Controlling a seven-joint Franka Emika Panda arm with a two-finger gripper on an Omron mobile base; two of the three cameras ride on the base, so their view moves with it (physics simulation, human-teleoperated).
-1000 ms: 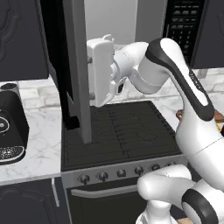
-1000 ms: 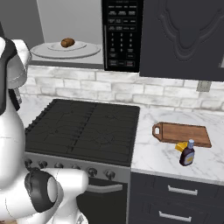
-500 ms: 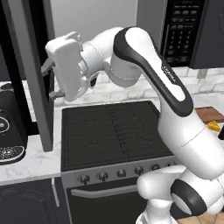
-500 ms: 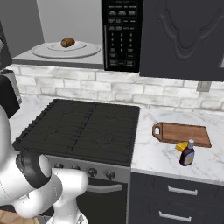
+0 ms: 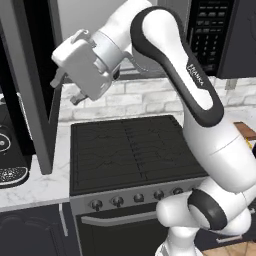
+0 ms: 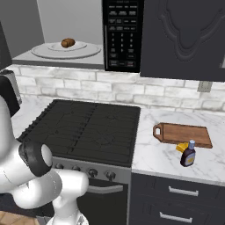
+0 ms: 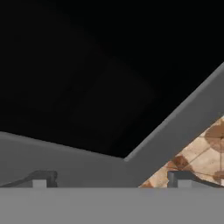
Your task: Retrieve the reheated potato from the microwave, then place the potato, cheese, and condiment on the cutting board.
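The cutting board [image 6: 184,134] looks like reddish wood, lying on a countertop [image 6: 156,156] of glossy white marble. The microwave [image 6: 122,35] keypad is matt black; its turntable [image 6: 66,50] is smooth pale glass.

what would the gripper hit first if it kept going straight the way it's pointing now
Most likely the open microwave door. The gripper points left at it in the left base view, and the hand view shows dark glass and grey frame ahead. The gap between them is unclear.

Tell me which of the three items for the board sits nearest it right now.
The cheese, a yellow wedge at the cutting board's front edge. The condiment stands just beyond it; the potato is in the microwave.
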